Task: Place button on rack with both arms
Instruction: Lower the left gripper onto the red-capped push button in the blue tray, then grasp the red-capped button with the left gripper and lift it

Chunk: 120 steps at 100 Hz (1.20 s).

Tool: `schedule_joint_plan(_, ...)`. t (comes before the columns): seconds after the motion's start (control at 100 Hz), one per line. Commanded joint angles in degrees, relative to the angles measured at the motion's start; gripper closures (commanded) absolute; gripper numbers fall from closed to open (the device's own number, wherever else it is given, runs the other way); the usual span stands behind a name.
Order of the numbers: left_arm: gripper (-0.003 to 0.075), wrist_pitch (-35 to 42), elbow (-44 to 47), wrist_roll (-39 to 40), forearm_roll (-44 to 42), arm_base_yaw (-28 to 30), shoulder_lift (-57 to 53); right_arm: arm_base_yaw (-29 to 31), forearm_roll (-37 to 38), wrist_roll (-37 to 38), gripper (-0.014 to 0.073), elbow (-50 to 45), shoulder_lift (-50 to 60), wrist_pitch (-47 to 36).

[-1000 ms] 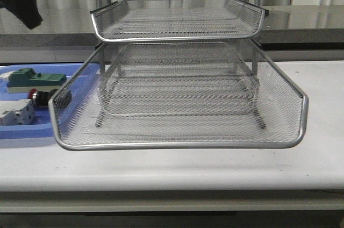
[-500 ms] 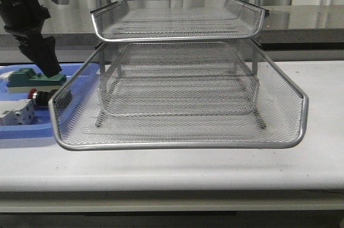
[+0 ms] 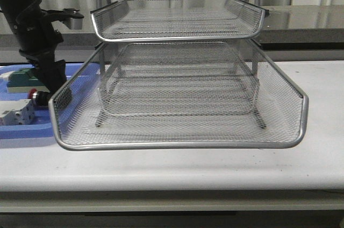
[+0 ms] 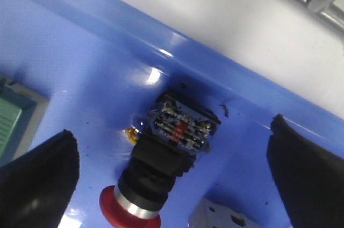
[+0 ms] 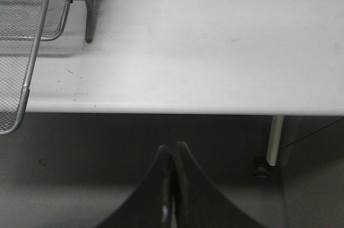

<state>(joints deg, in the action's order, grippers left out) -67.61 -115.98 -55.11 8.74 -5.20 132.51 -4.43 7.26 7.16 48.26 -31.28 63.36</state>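
The button (image 3: 36,95) lies on its side in the blue tray (image 3: 21,131), red head toward the left, just left of the rack (image 3: 177,144). In the left wrist view the button (image 4: 161,158) shows its red mushroom head, black body and dark rear block. My left gripper (image 4: 172,131) hangs open just above it, one black finger (image 4: 37,179) on each side and well clear of it. In the front view the left gripper (image 3: 54,84) stands over the tray beside the rack's corner. My right gripper (image 5: 173,150) is shut on nothing, held well above table height.
A green-topped block (image 3: 21,77) and a white circuit breaker (image 3: 13,114) share the blue tray with the button. The rack's lowest wire tray sticks out toward the front, and its corner (image 3: 59,99) is close to the button. A white table (image 5: 215,40) carries everything.
My left arm has come down from the upper left and moved right, ending over the button in the blue tray. The button, the rack and the right gripper have stayed put.
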Motion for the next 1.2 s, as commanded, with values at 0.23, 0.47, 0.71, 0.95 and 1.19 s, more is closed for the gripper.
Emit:
schedule_joint_plan(0.23, 0.0041, 1.1, -1.6, -0.1, 1.5, -0.3, -1.2, 0.2, 1.0, 0.0, 0.0664, 1.2, -0.3, -3.0)
schedule_joint_plan(0.47, 0.0108, 0.9, -1.6, -0.1, 1.5, -0.3, -1.1, 0.2, 1.0, 0.0, 0.0664, 1.2, -0.3, -3.0)
schedule_joint_plan(0.71, 0.0475, 0.5, -1.6, -0.1, 1.4, -0.3, -1.1, 0.2, 1.0, 0.0, 0.0664, 1.2, -0.3, -3.0)
schedule_joint_plan(0.95, 0.0687, -0.7, -2.9, -0.1, 0.1, -0.3, -1.2, 0.2, 1.0, 0.0, 0.0664, 1.2, -0.3, -3.0)
schedule_joint_plan(1.19, 0.0702, -5.8, -11.0, 3.3, 0.1, -0.3, -1.6, 0.2, 1.0, 0.0, 0.0664, 1.2, -0.3, -3.0)
